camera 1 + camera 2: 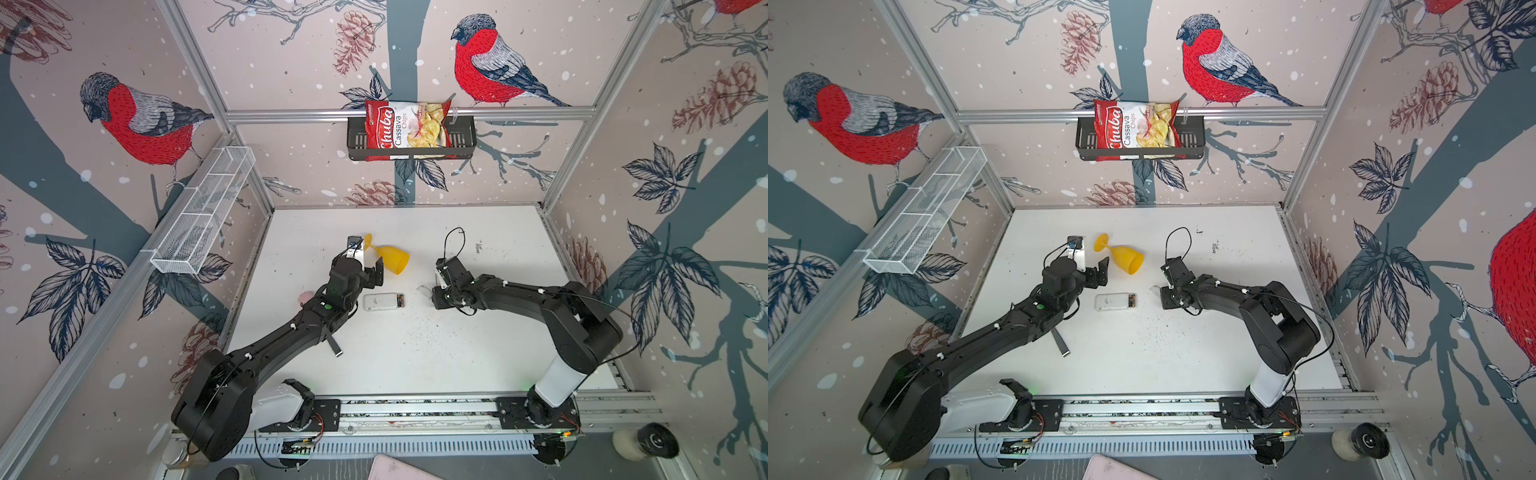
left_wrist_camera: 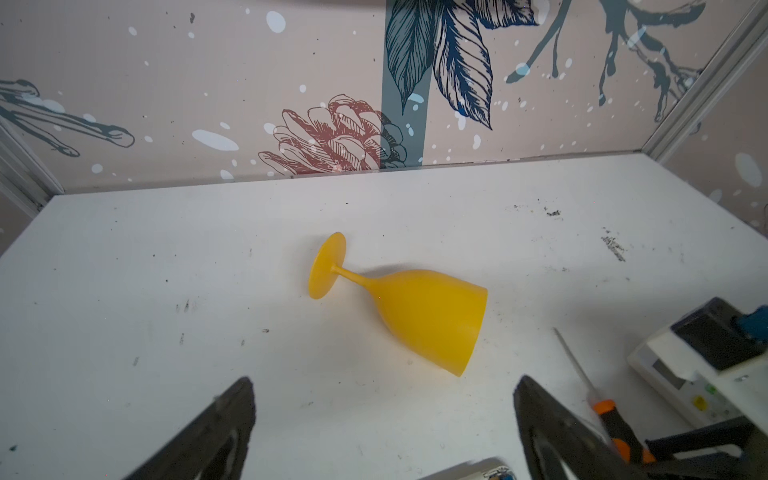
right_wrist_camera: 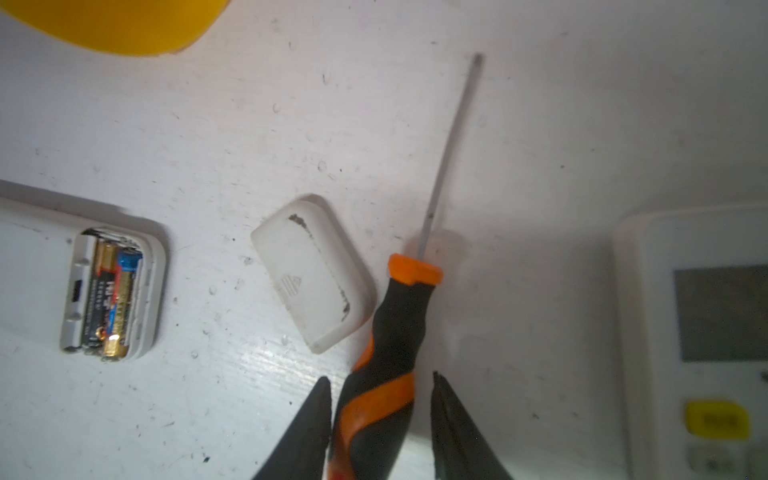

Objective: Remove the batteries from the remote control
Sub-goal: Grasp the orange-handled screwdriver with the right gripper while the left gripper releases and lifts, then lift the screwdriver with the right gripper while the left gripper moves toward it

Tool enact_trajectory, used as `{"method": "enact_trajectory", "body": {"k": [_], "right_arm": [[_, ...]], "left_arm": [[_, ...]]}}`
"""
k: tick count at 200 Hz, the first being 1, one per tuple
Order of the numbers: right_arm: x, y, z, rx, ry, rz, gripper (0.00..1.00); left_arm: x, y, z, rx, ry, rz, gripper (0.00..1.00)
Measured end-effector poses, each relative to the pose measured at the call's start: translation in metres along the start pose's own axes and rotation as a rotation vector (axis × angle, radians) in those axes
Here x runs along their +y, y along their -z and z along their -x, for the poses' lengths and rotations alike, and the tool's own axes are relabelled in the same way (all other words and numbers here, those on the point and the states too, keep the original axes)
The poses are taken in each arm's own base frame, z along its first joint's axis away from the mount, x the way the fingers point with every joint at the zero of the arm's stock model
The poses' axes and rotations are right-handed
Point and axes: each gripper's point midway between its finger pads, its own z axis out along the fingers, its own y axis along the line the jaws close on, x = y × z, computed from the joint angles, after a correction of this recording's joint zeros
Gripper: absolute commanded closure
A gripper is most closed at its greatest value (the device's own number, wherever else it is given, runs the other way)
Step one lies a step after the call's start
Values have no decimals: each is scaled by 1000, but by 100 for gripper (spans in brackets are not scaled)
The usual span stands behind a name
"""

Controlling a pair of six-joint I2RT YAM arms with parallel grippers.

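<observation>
The white remote control (image 1: 379, 302) (image 1: 1111, 302) lies back-up mid-table, its compartment open. The black and gold batteries (image 3: 110, 299) (image 1: 400, 300) sit inside it. Its loose white cover (image 3: 313, 272) lies beside it. My right gripper (image 3: 380, 399) (image 1: 440, 297) points down, jaws either side of the handle of an orange-and-black screwdriver (image 3: 386, 365) lying on the table. One finger is close against the handle and a gap shows at the other. My left gripper (image 2: 384, 399) (image 1: 374, 272) hangs wide open and empty, behind the remote and beside the goblet.
A yellow goblet (image 1: 390, 257) (image 2: 415, 307) lies on its side behind the remote. A second white remote (image 3: 685, 332) with a display lies next to the screwdriver. On the back wall a black basket (image 1: 465, 137) holds a chips bag (image 1: 405, 126). A white wire basket (image 1: 203, 208) hangs on the left wall.
</observation>
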Motion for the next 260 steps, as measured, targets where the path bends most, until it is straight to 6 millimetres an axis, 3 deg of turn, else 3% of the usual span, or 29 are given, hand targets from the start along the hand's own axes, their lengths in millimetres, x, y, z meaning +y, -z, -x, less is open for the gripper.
{"method": "enact_trajectory", "body": {"k": [68,104,147,186,230,260], "right_arm": [[5,-2,-2,5,21,-65,89],[11,18,5,-72,62,-66,97],[25,46,24,-216,92,31,97],[46,62,50,-312,150,201,95],[66,67,71,-368,282,298,97],[64,65,83,-416,332,254,99]], "left_arm": [[-3,5,15,-85,144,-34,6],[-5,5,21,-135,162,-52,6],[-11,-6,19,-159,208,-111,7],[1,-19,23,-187,305,-164,11],[-7,-37,18,-166,351,-241,15],[-13,-43,19,-174,373,-274,16]]}}
